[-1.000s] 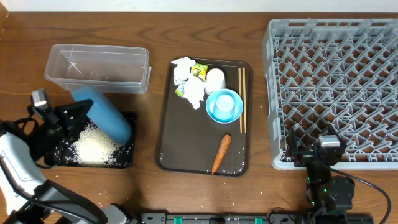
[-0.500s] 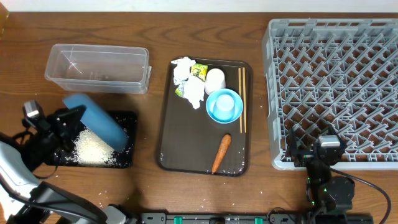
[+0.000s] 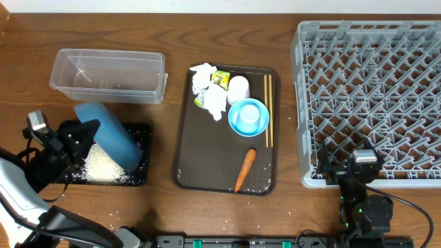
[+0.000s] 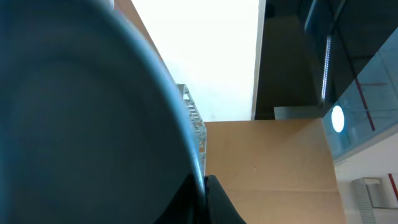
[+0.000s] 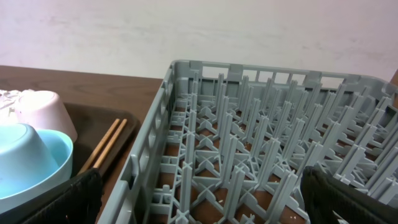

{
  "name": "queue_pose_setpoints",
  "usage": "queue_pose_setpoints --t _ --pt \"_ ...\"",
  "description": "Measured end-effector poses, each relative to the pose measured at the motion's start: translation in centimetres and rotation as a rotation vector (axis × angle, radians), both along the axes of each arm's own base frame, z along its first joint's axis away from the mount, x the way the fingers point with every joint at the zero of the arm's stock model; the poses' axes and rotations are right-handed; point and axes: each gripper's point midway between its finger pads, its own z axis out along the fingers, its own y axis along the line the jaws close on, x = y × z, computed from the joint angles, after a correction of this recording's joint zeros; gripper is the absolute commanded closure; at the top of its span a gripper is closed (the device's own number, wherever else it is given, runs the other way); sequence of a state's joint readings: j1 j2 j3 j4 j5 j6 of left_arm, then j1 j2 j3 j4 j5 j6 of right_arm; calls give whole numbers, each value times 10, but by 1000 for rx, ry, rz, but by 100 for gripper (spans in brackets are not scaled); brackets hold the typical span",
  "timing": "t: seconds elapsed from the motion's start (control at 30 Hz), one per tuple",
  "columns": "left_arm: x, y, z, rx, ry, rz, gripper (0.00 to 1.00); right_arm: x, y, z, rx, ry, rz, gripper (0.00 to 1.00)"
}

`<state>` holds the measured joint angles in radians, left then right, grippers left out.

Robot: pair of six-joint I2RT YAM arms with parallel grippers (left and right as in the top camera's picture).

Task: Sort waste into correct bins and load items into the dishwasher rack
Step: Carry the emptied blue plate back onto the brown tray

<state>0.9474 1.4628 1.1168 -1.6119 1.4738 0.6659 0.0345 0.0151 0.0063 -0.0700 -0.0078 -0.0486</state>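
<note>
Overhead down, wrists close — rack [image 3: 368, 96] shared

At eight o'clock, blue plate [image 3: 110, 134] tipped steeply on edge over shallow black tray [image 3: 143, 173], white rice [image 3: 103, 169] heaped inside; clear container [image 3: 109, 74] upright at ten o'clock. Mid-view: crumpled napkins [image 3: 207, 86] and green-yellow wrapper [image 3: 220, 78] toward twelve, whitish-pink cup [image 3: 238, 88] just beside, light-blue bowl [image 3: 248, 117] touching it, chopsticks [image 3: 268, 110] parallel alongside, carrot [image 3: 245, 169] toward six. Grey pegged rack [image 3: 372, 89] filling three o'clock.
</note>
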Motion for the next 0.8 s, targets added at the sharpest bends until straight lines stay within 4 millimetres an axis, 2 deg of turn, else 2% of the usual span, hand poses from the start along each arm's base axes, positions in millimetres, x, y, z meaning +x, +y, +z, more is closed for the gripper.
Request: queue_pose_setpoints --t 0.13,0.23,0.43,0.63,0.8 --pt "-1 -3 1 11 -1 -6 94 0 0 0 0 0 0 1" --pt "-5 -15 6 54 -14 -38 94 0 0 0 0 0 0 1" --pt "-22 -69 22 205 -82 -196 94 0 0 0 0 0 0 1" --pt "-55 -128 35 350 -194 -392 94 0 0 0 0 0 0 1" --pt "-83 -159 36 440 -257 -527 94 0 0 0 0 0 0 1"
